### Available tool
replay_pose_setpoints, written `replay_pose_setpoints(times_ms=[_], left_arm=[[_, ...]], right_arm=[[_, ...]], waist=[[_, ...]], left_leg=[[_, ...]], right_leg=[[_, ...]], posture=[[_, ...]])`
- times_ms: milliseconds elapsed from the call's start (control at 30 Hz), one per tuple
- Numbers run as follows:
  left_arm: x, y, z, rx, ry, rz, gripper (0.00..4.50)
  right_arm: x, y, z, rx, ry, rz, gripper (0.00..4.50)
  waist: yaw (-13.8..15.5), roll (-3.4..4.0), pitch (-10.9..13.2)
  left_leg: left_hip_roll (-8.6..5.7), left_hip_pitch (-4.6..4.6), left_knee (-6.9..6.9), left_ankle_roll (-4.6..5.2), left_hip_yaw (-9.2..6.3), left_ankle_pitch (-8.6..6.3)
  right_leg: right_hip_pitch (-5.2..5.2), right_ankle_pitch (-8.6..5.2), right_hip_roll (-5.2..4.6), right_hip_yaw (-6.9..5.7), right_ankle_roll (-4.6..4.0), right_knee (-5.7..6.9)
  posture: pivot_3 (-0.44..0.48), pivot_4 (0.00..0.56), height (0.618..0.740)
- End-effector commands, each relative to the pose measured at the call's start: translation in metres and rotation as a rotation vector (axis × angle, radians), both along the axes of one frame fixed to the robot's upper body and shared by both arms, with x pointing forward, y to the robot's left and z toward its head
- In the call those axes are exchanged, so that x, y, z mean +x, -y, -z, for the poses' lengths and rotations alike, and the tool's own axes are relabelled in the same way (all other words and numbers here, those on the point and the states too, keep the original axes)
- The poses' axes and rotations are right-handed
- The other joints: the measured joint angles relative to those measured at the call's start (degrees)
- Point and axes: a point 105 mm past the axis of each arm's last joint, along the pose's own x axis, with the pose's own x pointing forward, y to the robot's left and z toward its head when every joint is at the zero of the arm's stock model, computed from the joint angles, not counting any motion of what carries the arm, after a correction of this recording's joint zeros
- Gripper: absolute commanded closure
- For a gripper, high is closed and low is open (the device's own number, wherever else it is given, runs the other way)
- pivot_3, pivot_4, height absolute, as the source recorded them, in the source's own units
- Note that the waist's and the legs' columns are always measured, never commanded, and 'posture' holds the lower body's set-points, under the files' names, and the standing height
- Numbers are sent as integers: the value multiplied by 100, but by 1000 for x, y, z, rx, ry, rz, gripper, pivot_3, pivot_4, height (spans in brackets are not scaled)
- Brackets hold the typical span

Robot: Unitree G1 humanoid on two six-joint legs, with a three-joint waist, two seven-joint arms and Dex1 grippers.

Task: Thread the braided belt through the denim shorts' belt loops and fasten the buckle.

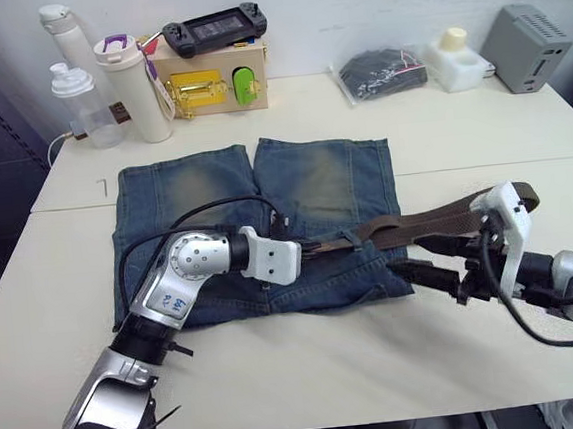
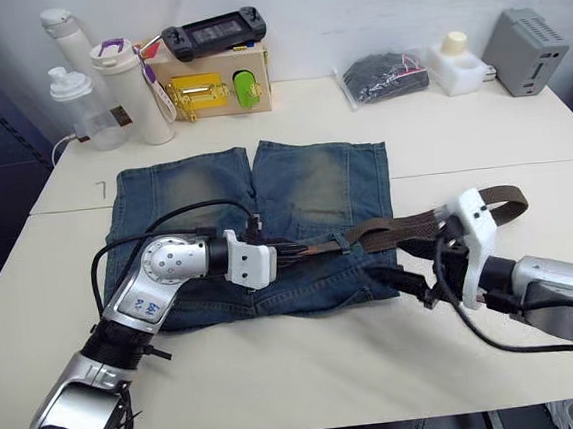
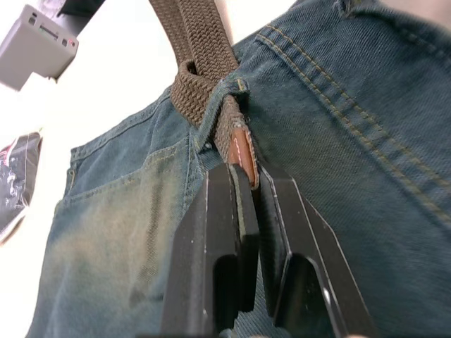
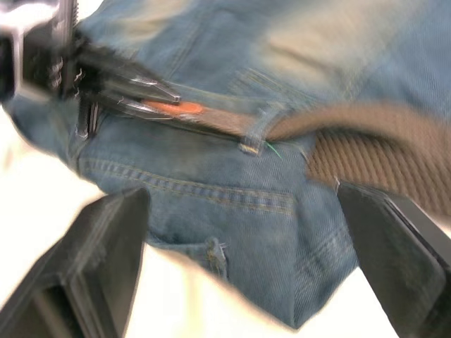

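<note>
Threading is under way: my left tool (image 3: 246, 184) pinches the smooth brown leather tip (image 3: 242, 151) of the dark brown braided belt (image 1: 438, 220), just past one denim belt loop (image 3: 220, 104) on the faded blue shorts (image 1: 319, 186) lying flat on the bench (image 1: 280, 371). My right tool (image 4: 246, 267) hangs wide apart, empty. Next, I judge, pull the tip toward the following loop.

Table (image 1: 309, 358) – carries denim shorts (image 1: 258, 227), bottles (image 1: 105, 85), wooden box (image 1: 217, 80), black pouch (image 1: 382, 72), grey unit (image 1: 526, 48).
</note>
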Motion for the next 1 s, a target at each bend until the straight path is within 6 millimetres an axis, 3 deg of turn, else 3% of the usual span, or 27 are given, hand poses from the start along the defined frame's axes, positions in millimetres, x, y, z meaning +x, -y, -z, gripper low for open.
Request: replay_pose_setpoints(times_ms=[33, 133, 200, 367, 500, 533, 567, 700, 767, 867, 1000], left_arm=[[-6, -7, -16, -59, 3, -15, 4406], [-10, -10, -18, -82, -14, -31, 4406], [-12, -12, -20, -79, -1, -40, 4406], [-19, -30, -20, -53, 18, -73, 4406], [-29, -46, -17, -20, 43, -85, 4406], [-32, -49, -16, -9, 55, -79, 4500], [-35, -51, -14, 0, 71, -76, 4500], [-41, -50, -11, -1, 101, -64, 4500], [-40, -48, -14, -14, 120, -62, 4500], [-38, -47, -16, -24, 132, -62, 4500], [-37, -46, -17, -32, 134, -58, 4500]], right_arm=[[-6, -10, 17, -395, 290, -246, 0], [-7, -20, 32, -570, 527, -425, 0], [-8, -23, 40, -612, 591, -483, 0], [-3, -32, 52, -725, 754, -532, 0], [7, -21, 70, -862, 792, -512, 0], [8, -20, 72, -868, 796, -507, 520], [9, -19, 74, -866, 792, -495, 686], [19, -9, 83, -878, 731, -408, 2285], [27, 2, 81, -892, 713, -342, 3278], [35, 24, 75, -942, 701, -283, 4357], [33, 59, 72, -1027, 689, -286, 4465]], waist=[[10, -1, 1], [4, -3, 2], [4, -3, 2], [8, -4, 3], [-5, -8, 5], [-9, -7, 4], [-1, -9, 4], [26, -21, -1], [60, -21, -1], [179, -21, 0], [316, -18, 1]], left_leg=[[1, -1, 0, -1, -3, 1], [-2, -2, -3, 3, -2, 4], [-6, -2, -2, 4, 2, 4], [-9, -8, 2, 5, 5, 5], [-7, -8, 4, 5, 4, 5], [-4, -7, 1, 2, 6, 4], [-4, -7, 0, 1, 9, 4], [-4, -7, 17, 0, 6, 3], [-7, -10, 29, 1, 7, 3], [-16, -11, 36, 2, 8, 2], [-45, -19, 51, 11, 6, 2]], right_leg=[[4, 5, 1, -5, 9, -15], [8, 11, -1, -3, 21, -31], [8, 12, -3, 0, 23, -32], [2, 12, -8, 4, 24, -25], [0, 12, -7, 4, 24, -20], [-7, 12, -6, 4, 23, -14], [-11, 12, -6, 7, 23, -5], [-8, 11, -6, 7, 21, 8], [-9, 10, -6, 11, 20, 16], [-10, 10, -6, 20, 19, 21], [-13, 10, -11, 27, 19, 42]], posture=[[0, 150, 645], [0, 150, 645], [0, 150, 645], [0, 150, 645], [0, 150, 645], [0, 150, 645], [0, 150, 645], [0, 150, 645], [0, 150, 645], [0, 150, 645], [0, 150, 645]])
